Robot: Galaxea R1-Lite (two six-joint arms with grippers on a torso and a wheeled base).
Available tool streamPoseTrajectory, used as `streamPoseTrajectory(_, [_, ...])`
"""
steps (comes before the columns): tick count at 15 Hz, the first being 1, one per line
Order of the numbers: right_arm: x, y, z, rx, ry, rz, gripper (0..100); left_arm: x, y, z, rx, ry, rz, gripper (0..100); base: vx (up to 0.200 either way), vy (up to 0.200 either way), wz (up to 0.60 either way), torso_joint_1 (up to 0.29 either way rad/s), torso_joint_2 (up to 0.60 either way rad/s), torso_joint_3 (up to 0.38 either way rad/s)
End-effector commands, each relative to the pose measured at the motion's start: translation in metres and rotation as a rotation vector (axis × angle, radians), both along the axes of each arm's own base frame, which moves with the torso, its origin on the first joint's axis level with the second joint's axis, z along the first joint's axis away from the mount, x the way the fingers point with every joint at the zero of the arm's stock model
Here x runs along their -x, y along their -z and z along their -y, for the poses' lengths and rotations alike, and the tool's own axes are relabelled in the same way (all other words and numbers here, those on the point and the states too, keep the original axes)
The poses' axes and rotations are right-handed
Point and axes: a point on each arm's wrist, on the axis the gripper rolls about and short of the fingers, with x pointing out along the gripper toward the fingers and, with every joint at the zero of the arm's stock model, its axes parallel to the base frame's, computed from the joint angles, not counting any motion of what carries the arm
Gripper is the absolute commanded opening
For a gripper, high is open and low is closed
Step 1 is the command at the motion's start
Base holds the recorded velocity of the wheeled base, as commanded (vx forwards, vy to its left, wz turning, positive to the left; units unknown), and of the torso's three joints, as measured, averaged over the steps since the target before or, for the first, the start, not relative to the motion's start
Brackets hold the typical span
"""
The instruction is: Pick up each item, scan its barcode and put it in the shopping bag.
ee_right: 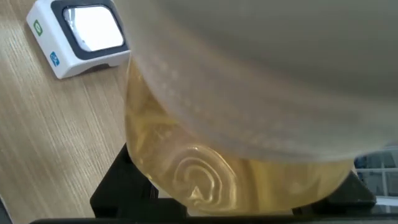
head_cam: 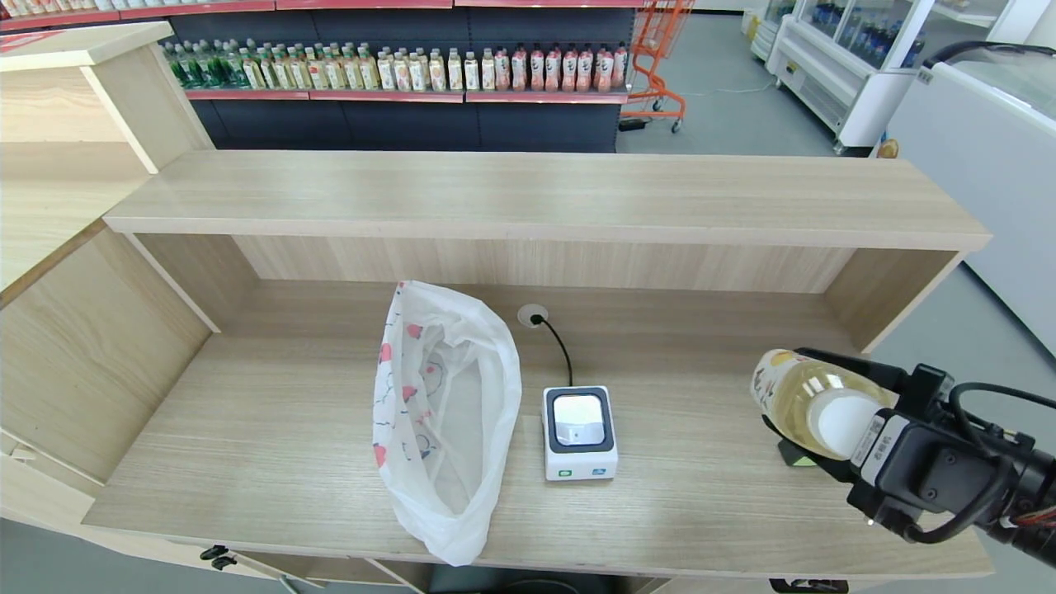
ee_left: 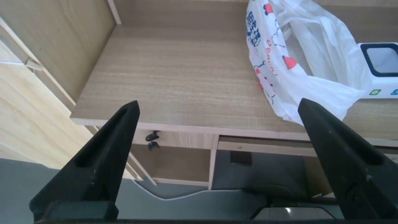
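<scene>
A bottle of pale yellow drink with a white cap point(head_cam: 813, 402) lies on its side in my right gripper point(head_cam: 799, 406), held above the right part of the counter; the gripper is shut on it. In the right wrist view the bottle point(ee_right: 205, 168) looms close, with the white scanner point(ee_right: 81, 34) beyond it. The scanner point(head_cam: 579, 431) sits mid-counter, its glass window facing up. Left of it lies the white patterned shopping bag point(head_cam: 441, 412), mouth open. My left gripper point(ee_left: 217, 162) hangs open off the counter's front left edge, nothing between its fingers, with the bag point(ee_left: 292, 59) ahead of it.
The wooden counter point(head_cam: 272, 429) has a raised back shelf point(head_cam: 536, 194) and side walls. A black cable point(head_cam: 559, 346) runs from the scanner to a hole at the back. Shelves of bottles and freezers stand in the shop behind.
</scene>
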Motion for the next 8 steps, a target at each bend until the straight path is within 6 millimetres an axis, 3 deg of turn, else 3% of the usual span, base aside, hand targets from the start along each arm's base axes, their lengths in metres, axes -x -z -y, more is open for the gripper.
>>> streamPoseTrajectory(1, [0.004,-0.002,0.001,-0.002,0.001,0.016,0,0.0,0.0,0.0,0.0,0.0,0.0,100,0.0,0.0,0.0,0.0,0.0,0.0])
streamPoseTrajectory(8, [0.02,-0.004,0.008,-0.016,-0.002,0.041,0,0.0,0.001,0.0,-0.002,0.0,-0.002,100,0.0,0.0,0.0,0.0,0.0,0.0])
